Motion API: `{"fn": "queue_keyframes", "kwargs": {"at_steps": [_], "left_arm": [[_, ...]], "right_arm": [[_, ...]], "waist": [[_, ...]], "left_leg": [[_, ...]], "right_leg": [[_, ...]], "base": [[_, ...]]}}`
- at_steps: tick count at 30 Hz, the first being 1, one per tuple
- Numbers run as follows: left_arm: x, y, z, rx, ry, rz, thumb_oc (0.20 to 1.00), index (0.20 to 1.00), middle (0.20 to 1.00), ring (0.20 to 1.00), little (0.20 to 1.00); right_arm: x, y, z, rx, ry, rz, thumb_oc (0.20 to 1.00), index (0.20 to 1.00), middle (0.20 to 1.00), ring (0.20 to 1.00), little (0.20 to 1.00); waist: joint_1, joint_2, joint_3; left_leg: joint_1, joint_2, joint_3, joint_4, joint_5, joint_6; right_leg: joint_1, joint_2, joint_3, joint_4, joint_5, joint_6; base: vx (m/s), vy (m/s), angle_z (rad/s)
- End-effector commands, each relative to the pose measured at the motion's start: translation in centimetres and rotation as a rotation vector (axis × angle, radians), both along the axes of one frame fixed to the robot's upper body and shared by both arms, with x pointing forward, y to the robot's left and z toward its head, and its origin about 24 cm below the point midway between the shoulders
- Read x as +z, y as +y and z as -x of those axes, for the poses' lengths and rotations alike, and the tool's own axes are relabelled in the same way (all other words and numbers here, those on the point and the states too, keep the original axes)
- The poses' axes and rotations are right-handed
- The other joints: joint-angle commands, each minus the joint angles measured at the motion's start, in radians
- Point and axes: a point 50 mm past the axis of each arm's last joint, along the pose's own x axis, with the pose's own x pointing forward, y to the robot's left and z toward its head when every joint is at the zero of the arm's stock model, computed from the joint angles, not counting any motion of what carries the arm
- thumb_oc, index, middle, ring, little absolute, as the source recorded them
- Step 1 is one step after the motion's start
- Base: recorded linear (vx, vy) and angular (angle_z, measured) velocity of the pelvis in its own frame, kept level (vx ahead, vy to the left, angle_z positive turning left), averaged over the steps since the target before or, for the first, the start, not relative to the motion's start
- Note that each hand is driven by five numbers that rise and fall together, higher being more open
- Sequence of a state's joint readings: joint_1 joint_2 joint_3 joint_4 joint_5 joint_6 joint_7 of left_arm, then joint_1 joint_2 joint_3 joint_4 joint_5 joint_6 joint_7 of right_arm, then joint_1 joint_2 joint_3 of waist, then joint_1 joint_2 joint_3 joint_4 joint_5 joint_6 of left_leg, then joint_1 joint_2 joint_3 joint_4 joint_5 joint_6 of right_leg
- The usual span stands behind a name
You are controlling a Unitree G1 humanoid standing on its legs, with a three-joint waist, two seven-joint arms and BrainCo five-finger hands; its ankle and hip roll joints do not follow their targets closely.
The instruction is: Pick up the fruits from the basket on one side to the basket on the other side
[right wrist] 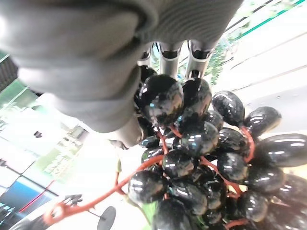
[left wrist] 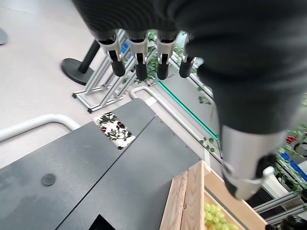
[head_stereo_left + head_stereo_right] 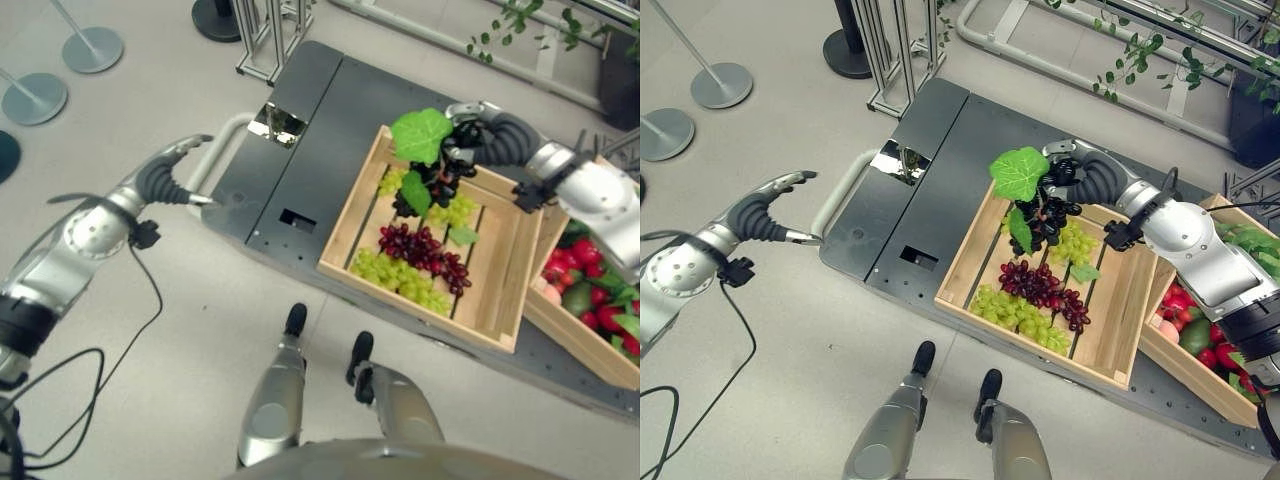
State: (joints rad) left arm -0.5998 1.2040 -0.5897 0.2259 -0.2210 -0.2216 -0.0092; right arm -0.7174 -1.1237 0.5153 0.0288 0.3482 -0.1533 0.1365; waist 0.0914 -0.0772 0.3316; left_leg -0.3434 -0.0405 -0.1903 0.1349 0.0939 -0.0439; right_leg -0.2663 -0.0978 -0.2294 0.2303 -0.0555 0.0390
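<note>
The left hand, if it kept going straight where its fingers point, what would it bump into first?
Probably the white rail at the end of the dark cart. The left hand hangs open over the floor with its fingers aimed at that end. Depth is hard to judge, so it might pass above the rail and over the cart's deck.
</note>
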Motion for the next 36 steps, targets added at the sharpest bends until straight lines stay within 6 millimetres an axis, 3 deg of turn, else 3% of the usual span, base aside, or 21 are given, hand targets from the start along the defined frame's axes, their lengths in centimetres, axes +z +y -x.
{"fn": "queue_keyframes", "kwargs": {"at_steps": [1,6,19,20,36], "left_arm": [[1.1,-1.3,-0.4,-0.064,-0.037,-0.055,1.000,1.000,1.000,1.000,1.000],[1.1,-3.6,-0.8,-0.158,-0.013,-0.105,1.000,1.000,1.000,1.000,1.000],[0.1,-6.2,-1.8,-0.227,0.022,-0.126,1.000,1.000,1.000,1.000,1.000],[0.1,-7.5,-1.9,-0.271,0.024,-0.118,1.000,1.000,1.000,1.000,1.000],[-1.1,-14.7,-1.8,-0.516,0.076,-0.108,1.000,1.000,1.000,1.000,1.000]], "right_arm": [[3.2,3.1,1.3,0.181,-0.126,-0.078,0.200,0.200,0.200,0.200,0.200],[3.6,4.1,1.4,0.216,-0.142,-0.081,0.200,0.200,0.200,0.200,0.200],[4.2,6.2,1.6,0.287,-0.174,-0.091,0.200,0.200,0.200,0.200,0.200],[4.3,7.3,1.6,0.319,-0.178,-0.098,0.200,0.200,0.200,0.200,0.200],[3.2,12.1,1.4,0.455,-0.133,-0.112,0.200,0.200,0.200,0.200,0.200]], "waist": [[-0.020,-0.046,-0.080],[-0.027,-0.049,-0.078],[-0.033,-0.050,-0.075],[-0.035,-0.052,-0.076],[-0.038,-0.062,-0.079]], "left_leg": [[-0.005,-0.024,0.055,0.056,-0.055,0.030],[-0.011,-0.023,0.059,0.064,-0.058,0.030],[-0.019,-0.020,0.064,0.073,-0.062,0.032],[-0.023,-0.021,0.065,0.079,-0.065,0.033],[-0.024,-0.021,0.072,0.079,-0.070,0.036]], "right_leg": [[-0.018,-0.036,0.020,-0.016,0.117,0.085],[-0.025,-0.035,0.025,-0.011,0.117,0.085],[-0.036,-0.034,0.033,-0.001,0.115,0.084],[-0.037,-0.034,0.038,-0.001,0.116,0.084],[-0.041,-0.033,0.048,-0.007,0.118,0.081]], "base": [[0.00,0.000,0.00],[0.00,0.000,0.00],[0.00,0.001,-0.01],[0.00,0.005,-0.05],[0.00,0.001,-0.01]]}}
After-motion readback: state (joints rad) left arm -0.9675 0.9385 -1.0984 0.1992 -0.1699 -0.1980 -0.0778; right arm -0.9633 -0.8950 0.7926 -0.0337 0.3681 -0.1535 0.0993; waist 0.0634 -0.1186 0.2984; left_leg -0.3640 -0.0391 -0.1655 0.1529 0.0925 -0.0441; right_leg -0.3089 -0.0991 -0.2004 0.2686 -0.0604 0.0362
